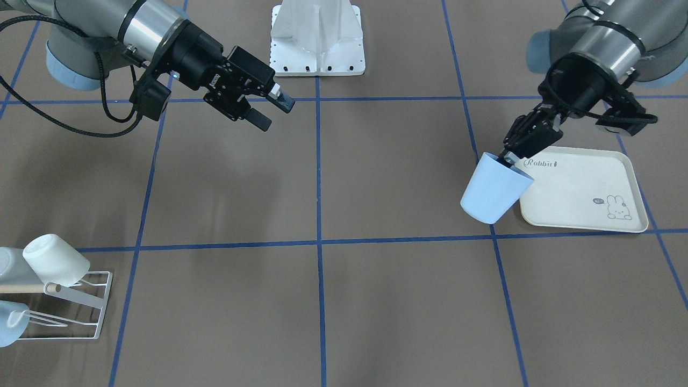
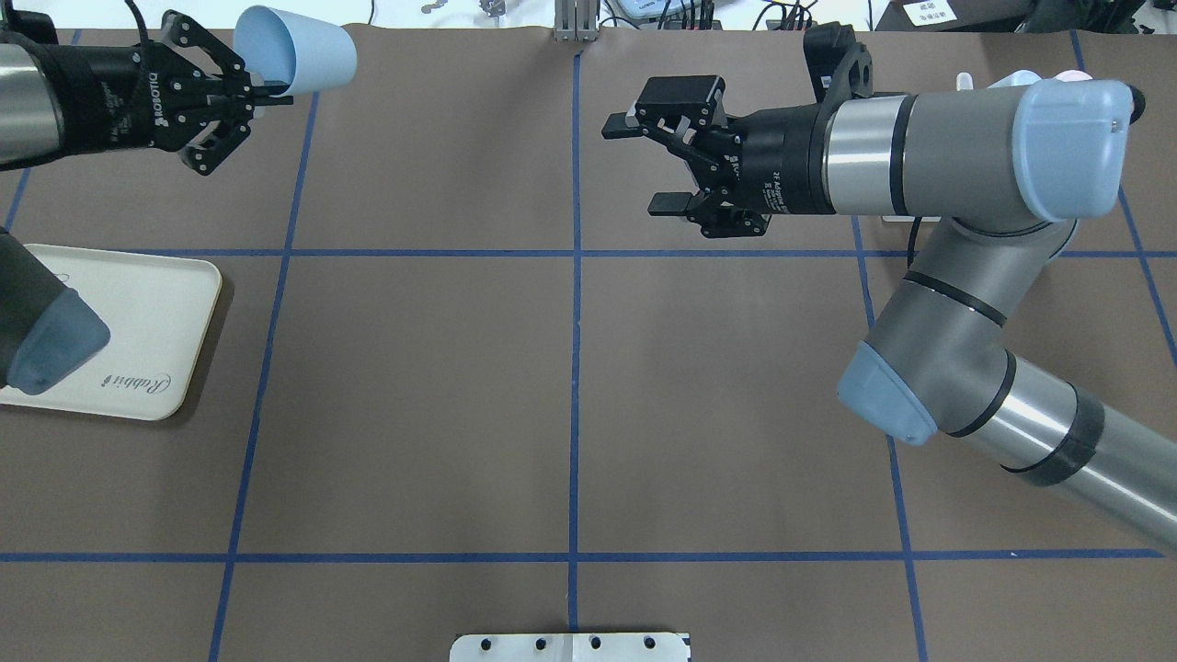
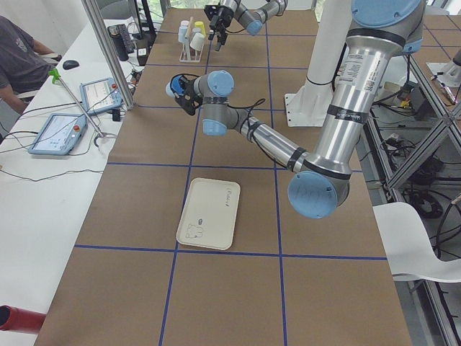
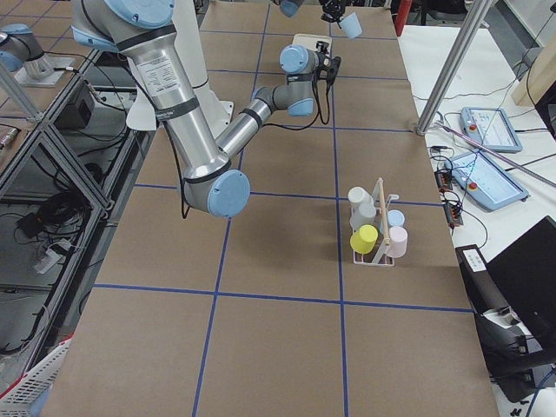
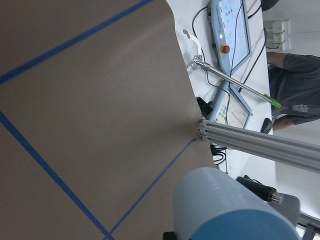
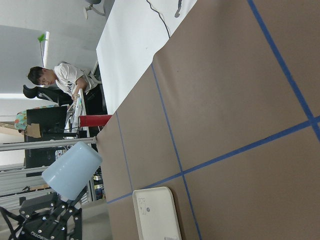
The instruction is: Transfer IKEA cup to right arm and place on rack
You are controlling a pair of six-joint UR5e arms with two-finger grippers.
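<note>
Pale-blue IKEA cup above brown table w/ blue tape grid. Left gripper & right gripper: black. Left arm, right arm: grey/silver, light-blue caps. Tray: cream, dark "Rabbit" script + rabbit drawing. Rack: white wire, light-wood dowel. On it: white cup, yellow cup, pink cup.
</note>
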